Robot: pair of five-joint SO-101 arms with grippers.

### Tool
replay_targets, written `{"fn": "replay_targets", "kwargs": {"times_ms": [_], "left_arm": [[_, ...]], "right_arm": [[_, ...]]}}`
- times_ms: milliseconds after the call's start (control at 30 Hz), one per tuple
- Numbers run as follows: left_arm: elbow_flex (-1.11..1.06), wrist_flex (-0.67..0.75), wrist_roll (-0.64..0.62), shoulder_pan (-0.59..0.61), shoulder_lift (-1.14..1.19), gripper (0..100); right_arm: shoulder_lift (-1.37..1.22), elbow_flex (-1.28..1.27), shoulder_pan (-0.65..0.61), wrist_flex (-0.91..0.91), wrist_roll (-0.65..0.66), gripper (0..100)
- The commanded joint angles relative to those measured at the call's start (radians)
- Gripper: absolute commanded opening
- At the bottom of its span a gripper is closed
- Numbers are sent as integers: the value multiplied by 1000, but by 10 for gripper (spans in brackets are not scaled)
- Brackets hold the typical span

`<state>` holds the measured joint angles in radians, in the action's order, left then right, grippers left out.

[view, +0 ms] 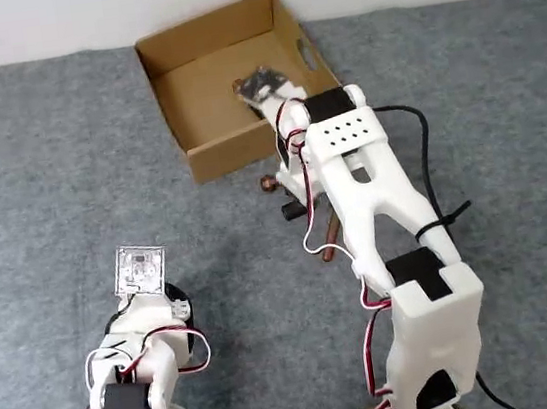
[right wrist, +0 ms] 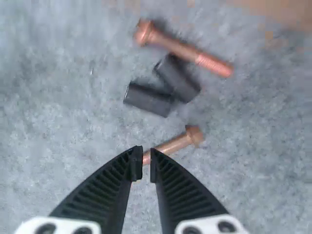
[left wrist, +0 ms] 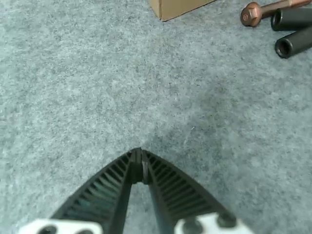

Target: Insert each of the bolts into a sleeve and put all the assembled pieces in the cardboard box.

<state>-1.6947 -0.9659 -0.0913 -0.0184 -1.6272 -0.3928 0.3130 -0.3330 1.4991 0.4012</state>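
When looking down from the high view, finds the cardboard box (view: 231, 151) open-topped at the far side of the grey carpet (view: 48, 174). Shows the right arm (view: 373, 191) extended, wrist over the box's near corner. Catches the copper head of the box-side bolt (view: 268, 180) just outside the box's near wall, a dark sleeve (view: 292, 209) just beside it, and the other bolt (view: 331, 239) a little nearer the arm bases, all partly hidden under that arm. Places the left arm (view: 139, 373) folded back, well apart from these parts.

From the left wrist view: left gripper (left wrist: 138, 155) closed tight, tips touching, holding nothing, above bare carpet. Far off, box-side bolt (left wrist: 251, 13), sleeve (left wrist: 292, 45) and second sleeve (left wrist: 292, 19) close together.

From the right wrist view: right gripper (right wrist: 142, 163) parted by a narrow slit, tips at the threaded end of the other bolt (right wrist: 170, 145); cannot tell whether touching it. Beyond, sleeve (right wrist: 148, 99) and second sleeve (right wrist: 178, 78) meeting at one end, box-side bolt (right wrist: 183, 48) lying just past them.
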Motion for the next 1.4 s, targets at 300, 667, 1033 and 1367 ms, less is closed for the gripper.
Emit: {"fn": "replay_targets", "kwargs": {"times_ms": [300, 667, 1033, 1367], "left_arm": [[5, 26, 2, 5, 6, 6], [5, 28, 2, 5, 6, 6], [5, 28, 2, 5, 6, 6], [5, 28, -32, 5, 6, 6]], "right_arm": [[-107, 130, -30, -22, 38, 158], [-154, 130, -81, -31, 258, 154], [-191, 130, -77, -51, 471, 154], [-308, 132, -105, -105, 496, 150]]}}
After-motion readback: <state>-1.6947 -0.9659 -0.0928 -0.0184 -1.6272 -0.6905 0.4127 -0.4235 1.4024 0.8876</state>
